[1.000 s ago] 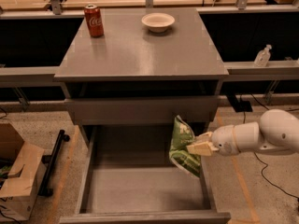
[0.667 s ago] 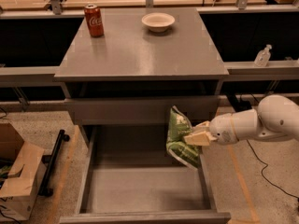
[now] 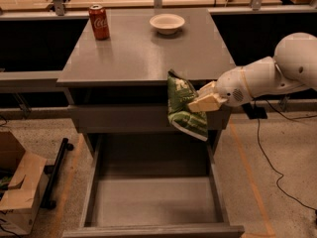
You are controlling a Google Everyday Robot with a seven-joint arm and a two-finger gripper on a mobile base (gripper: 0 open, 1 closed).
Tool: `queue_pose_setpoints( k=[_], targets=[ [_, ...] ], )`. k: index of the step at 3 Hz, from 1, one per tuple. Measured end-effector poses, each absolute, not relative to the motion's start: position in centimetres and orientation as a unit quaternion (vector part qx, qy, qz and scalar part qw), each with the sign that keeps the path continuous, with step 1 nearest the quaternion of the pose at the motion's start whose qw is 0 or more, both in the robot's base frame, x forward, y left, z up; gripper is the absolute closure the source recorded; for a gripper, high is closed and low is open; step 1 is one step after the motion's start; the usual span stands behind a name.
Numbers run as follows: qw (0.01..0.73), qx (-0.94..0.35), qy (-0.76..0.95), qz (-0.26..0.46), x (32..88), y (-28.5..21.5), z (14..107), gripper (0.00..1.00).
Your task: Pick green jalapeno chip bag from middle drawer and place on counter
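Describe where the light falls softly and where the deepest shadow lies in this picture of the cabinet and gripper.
Camera view: the counter shows a soft sheen without hard glare. The bowl casts a faint shadow. The darkest area is the recess under the counter, above the back of the middle drawer. The gripper, at the counter's front right edge, holds the evenly lit green jalapeno chip bag.

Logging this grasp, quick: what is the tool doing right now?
Tool: shut on the green jalapeno chip bag, held in the air above the open middle drawer, by the counter front edge.
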State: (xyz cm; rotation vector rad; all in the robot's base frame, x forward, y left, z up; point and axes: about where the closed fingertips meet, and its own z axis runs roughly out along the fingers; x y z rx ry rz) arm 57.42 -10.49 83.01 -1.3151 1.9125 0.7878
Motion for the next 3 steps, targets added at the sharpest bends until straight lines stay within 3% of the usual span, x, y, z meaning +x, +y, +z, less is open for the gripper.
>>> queue_pose_setpoints(
  k=[3],
  targets=[
    [0.369,-0.532,0.717,0.258,59.5,-9.2,88.1,1.00]
  ],
)
